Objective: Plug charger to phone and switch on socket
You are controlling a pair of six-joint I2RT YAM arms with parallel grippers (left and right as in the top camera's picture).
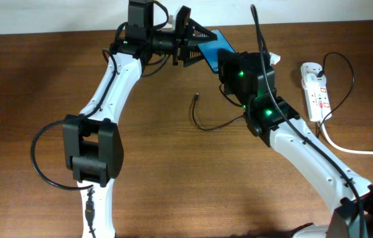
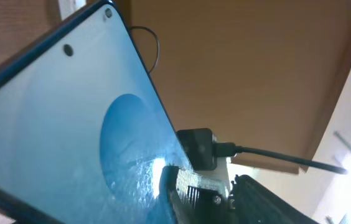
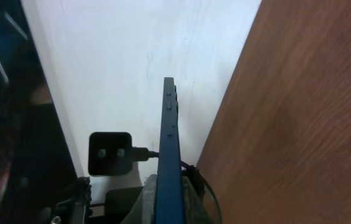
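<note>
The phone (image 1: 218,45) is held up above the far middle of the table, blue screen tilted. My left gripper (image 1: 196,45) is closing on its left end; in the left wrist view the screen (image 2: 70,137) fills the frame with a finger (image 2: 182,186) pressed on it. My right gripper (image 1: 229,66) is shut on the other end; the right wrist view shows the phone edge-on (image 3: 170,124) between the jaws (image 3: 169,199). The charger (image 1: 209,125) lies loose on the table, its plug tip (image 1: 195,97) free. The socket (image 1: 316,89) lies at the far right.
The socket's thick white lead (image 1: 352,149) runs off to the right edge. The small black box with a thin lead (image 3: 109,152) in each wrist view (image 2: 197,148) is the camera on my other arm.
</note>
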